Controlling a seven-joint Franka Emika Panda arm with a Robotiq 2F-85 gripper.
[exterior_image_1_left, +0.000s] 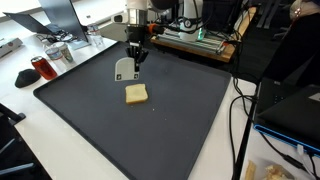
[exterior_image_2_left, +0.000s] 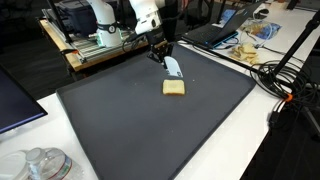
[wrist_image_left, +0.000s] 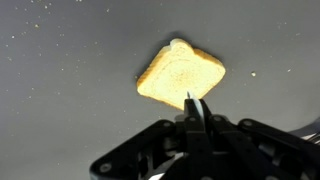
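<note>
The hand (exterior_image_1_left: 134, 54), fingers together, is clamped on a spatula (exterior_image_1_left: 124, 69) whose blade hangs near the slice of bread (exterior_image_1_left: 136, 94) lying on the dark mat (exterior_image_1_left: 180, 125).

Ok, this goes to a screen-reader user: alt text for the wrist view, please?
A slice of bread lies on a dark speckled mat. From below, the gripper holds a thin pale blade, seen edge-on, pointing at the slice's near edge.
</note>
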